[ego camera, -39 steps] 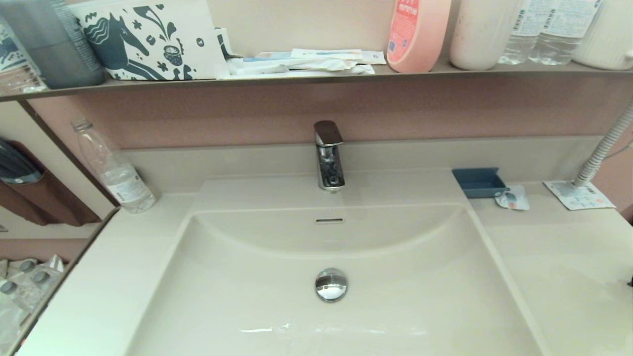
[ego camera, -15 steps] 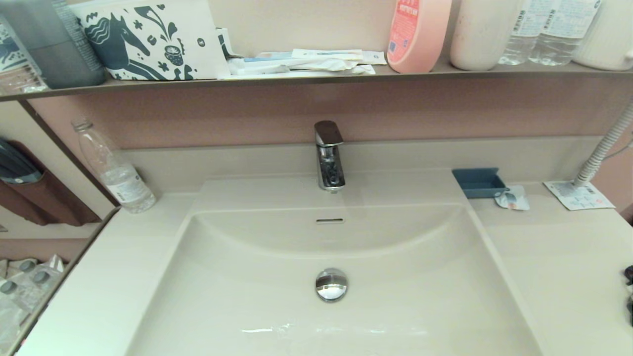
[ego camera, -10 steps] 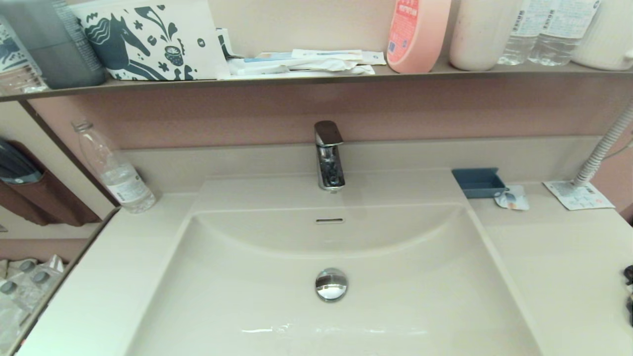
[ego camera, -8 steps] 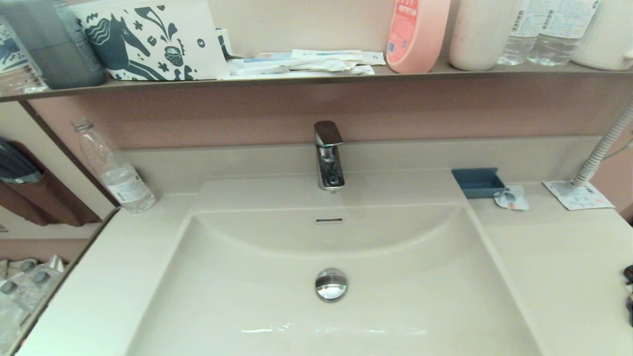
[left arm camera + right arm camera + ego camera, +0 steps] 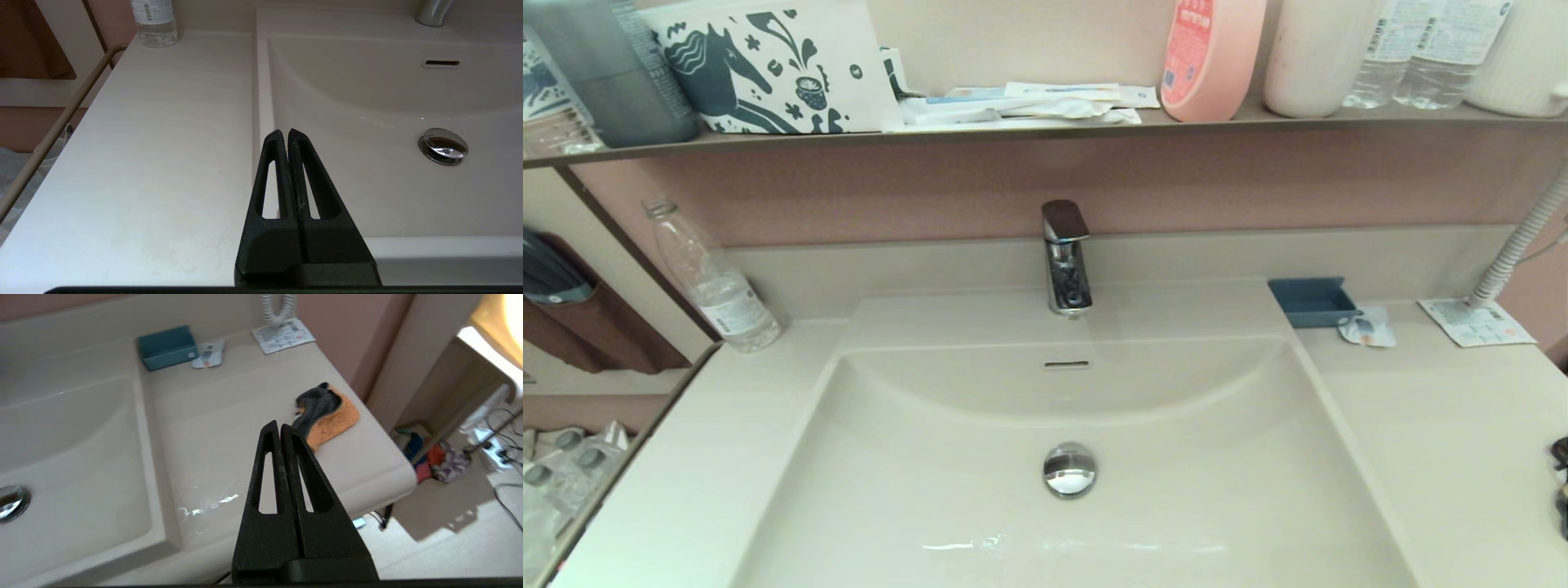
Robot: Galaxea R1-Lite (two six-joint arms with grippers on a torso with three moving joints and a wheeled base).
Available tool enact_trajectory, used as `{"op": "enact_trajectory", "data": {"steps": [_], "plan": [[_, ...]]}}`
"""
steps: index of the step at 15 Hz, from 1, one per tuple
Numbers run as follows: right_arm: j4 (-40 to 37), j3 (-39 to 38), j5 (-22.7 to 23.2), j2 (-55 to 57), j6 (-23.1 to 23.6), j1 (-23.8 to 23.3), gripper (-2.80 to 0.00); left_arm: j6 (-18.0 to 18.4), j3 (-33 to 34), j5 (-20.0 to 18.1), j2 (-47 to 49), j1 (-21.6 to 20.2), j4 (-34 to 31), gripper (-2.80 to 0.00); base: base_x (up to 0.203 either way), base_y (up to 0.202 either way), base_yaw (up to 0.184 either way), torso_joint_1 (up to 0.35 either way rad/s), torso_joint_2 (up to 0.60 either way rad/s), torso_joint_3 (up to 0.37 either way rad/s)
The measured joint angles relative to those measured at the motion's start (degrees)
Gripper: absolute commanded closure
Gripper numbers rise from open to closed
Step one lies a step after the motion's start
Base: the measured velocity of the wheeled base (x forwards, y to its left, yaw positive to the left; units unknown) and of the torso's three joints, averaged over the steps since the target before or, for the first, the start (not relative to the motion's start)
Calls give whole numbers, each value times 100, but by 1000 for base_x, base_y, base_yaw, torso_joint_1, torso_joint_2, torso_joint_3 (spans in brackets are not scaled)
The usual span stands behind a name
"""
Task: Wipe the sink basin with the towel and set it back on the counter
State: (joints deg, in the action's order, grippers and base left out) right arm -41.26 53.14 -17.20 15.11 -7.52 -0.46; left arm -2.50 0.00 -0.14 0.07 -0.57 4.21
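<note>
The cream sink basin [image 5: 980, 523] with its chrome drain plug [image 5: 1070, 469] fills the middle of the head view, and neither arm shows there. The towel [image 5: 327, 412], dark grey over orange, lies crumpled on the counter [image 5: 229, 428] to the right of the basin, near the counter's outer edge. My right gripper [image 5: 277, 424] is shut and empty, hovering over the counter with the towel just beyond its fingertips. My left gripper [image 5: 284, 131] is shut and empty above the basin's [image 5: 367, 183] front left rim.
A faucet [image 5: 1065, 257] stands behind the basin. A blue tray [image 5: 1313, 300], a small white packet [image 5: 1370, 328], a leaflet [image 5: 1476, 322] and a hose [image 5: 1523, 245] sit at the back right. A water bottle [image 5: 712, 282] stands at the back left. A crowded shelf [image 5: 1045, 126] hangs overhead. A wet patch [image 5: 204, 504] lies near the front.
</note>
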Motion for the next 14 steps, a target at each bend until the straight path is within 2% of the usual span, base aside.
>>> {"op": "enact_trajectory", "data": {"steps": [3,5,7,12,14], "plan": [[50,-627,723,-829,31,26,0,1,0,-3,0,-2,1,0,0,0,0,0,0,0],[365,-1224,1088,-1213,4,30,0,-2,0,-4,0,-2,0,0,0,0,0,0,0,0],[1089,-2053,1163,-1394,39,30,0,-2,0,-4,0,-2,1,0,0,0,0,0,0,0],[3408,-4495,1329,-1504,484,35,0,1,0,-4,0,-2,1,0,0,0,0,0,0,0],[4087,-5007,1555,-1509,615,37,0,-2,0,-7,0,-2,4,0,0,0,0,0,0,0]]}}
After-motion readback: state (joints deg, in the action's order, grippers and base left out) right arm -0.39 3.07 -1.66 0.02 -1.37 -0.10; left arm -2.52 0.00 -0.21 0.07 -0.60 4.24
